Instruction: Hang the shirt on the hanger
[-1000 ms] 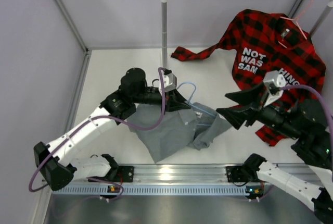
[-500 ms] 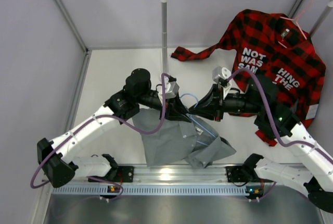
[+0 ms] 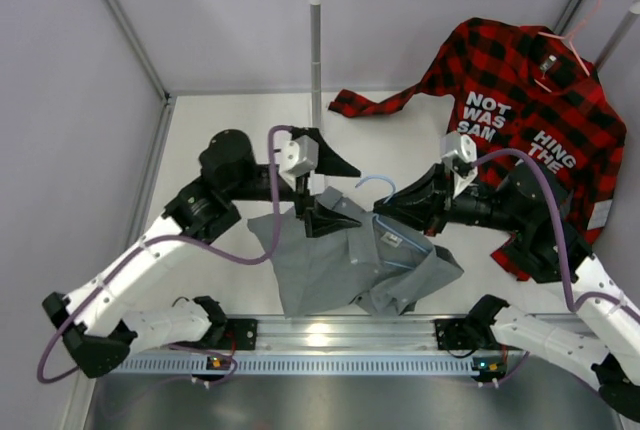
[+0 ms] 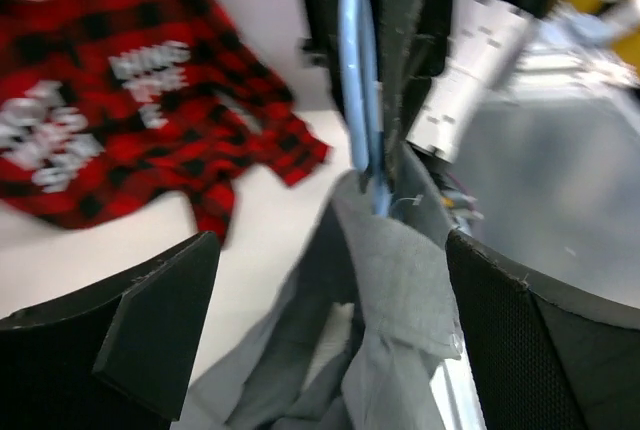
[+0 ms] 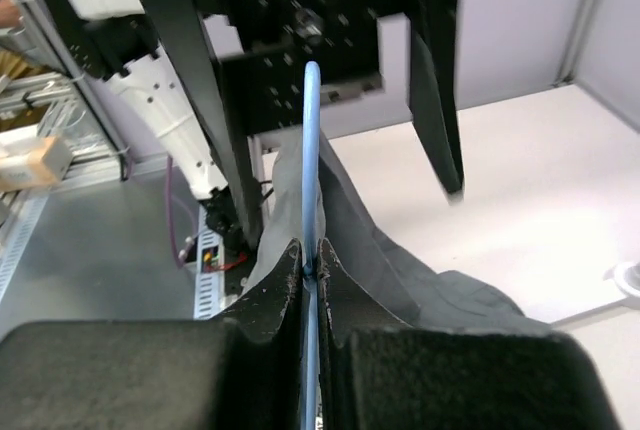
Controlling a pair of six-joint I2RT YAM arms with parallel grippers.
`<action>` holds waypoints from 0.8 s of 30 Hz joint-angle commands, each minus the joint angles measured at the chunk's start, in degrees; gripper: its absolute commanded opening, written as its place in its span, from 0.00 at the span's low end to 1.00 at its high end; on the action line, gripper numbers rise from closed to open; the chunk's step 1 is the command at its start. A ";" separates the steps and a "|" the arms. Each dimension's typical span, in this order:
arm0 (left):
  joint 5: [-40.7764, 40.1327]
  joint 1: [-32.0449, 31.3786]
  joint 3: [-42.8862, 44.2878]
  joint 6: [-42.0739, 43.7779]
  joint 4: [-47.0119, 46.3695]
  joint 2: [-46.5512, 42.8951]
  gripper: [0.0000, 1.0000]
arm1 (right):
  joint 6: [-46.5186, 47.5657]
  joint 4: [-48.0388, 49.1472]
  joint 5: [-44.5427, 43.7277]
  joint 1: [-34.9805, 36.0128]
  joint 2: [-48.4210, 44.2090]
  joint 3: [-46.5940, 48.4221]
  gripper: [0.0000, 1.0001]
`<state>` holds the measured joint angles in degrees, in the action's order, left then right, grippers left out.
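Grey-green cloth made up the nearest item: one shirt (image 3: 330,272), hanging crumpled above the white table (image 3: 225,140) just beyond the two arm bases and between them. Its collar end faced the far side.

One light-blue wire hanger (image 3: 379,182) was partly inside the shirt at the collar. A section of the wire showed against the cloth, and the hook stood clear of the shirt on the far side.

Two grippers were over the collar area:
- Right gripper (image 5: 311,262): fingers together, clamped on the hanger wire. In the right wrist view, the wire ran straight up out of the closed fingers.
- Left gripper (image 3: 345,200): fingers spread wide, holding nothing. In the left wrist view, one finger stood on each side of the hanger and the raised cloth. Contact between the lower finger and the shirt could not be determined.

Farther back stood one garment rack (image 3: 316,50), an upright post with a horizontal bar. One pink hanger (image 3: 578,35) hung from the bar at the right, carrying one red-and-black plaid shirt (image 3: 500,65) with white lettering. One sleeve of the plaid shirt reached left across the table.

Totals: two shirts, two hangers, one rack.
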<state>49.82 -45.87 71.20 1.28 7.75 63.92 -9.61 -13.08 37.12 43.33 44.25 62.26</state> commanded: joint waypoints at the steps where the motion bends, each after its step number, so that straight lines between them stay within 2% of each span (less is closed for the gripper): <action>1: -19.27 -0.01 2.37 -0.84 0.51 -8.01 0.98 | 0.73 2.80 -5.74 -0.18 -2.76 0.93 0.00; 2: -29.59 -0.01 2.02 -0.93 1.30 -9.59 0.98 | 1.08 1.49 -8.01 -0.18 -3.03 1.11 0.00; 4: -40.80 -0.01 -0.87 -3.19 3.57 -15.21 0.98 | 1.61 -0.18 -10.04 -0.18 -3.64 2.51 0.00; 5: -51.91 -0.01 -2.63 -4.08 4.55 -17.40 0.98 | 1.87 -2.19 -11.27 -0.18 -3.82 3.04 0.00; 8: -64.20 -0.01 -11.93 -10.40 7.27 -27.42 0.98 | 3.27 -6.41 -16.10 -0.26 -4.52 5.67 0.00; 11: -61.26 -0.01 -22.40 -13.84 4.84 -37.35 0.98 | 4.77 -9.06 -17.00 -0.26 -4.87 8.40 0.00; 13: -56.26 -0.01 -28.79 -14.37 2.37 -41.49 0.98 | 5.91 -11.78 -17.08 -0.18 -4.70 10.94 0.00; 15: -53.61 -0.01 -32.16 -15.16 -0.79 -45.98 0.98 | 6.79 -14.32 -17.44 -0.18 -4.52 12.53 0.00; 24: -63.35 -0.01 -42.62 -19.12 -7.39 -48.80 0.98 | 9.16 -21.19 -17.96 -0.26 -4.52 18.77 0.00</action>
<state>-8.82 -45.82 31.14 -15.88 7.64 16.21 -2.13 -32.03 20.27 43.33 40.05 77.84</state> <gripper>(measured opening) 0.983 0.022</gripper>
